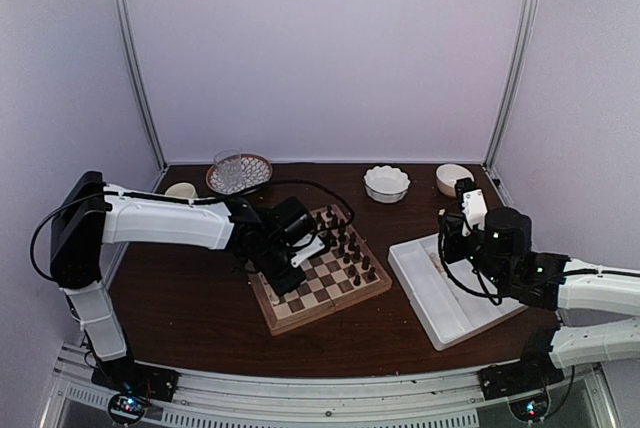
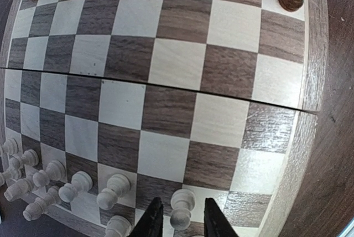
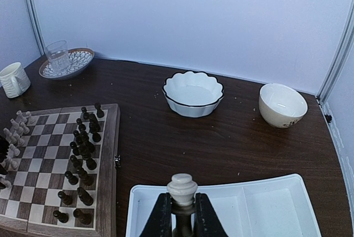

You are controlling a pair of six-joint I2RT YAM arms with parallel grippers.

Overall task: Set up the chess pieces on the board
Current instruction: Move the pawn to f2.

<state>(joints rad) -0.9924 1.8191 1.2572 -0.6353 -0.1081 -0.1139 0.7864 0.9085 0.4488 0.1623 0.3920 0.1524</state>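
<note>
Two cream pieces – glossy round-topped piece clamped in right gripper over white tray; pawn on board edge between left gripper fingers, clamp unclear.

Left arm reaches low toward the table's middle, left gripper fingers slightly apart; right gripper pinches a cream piece.
</note>
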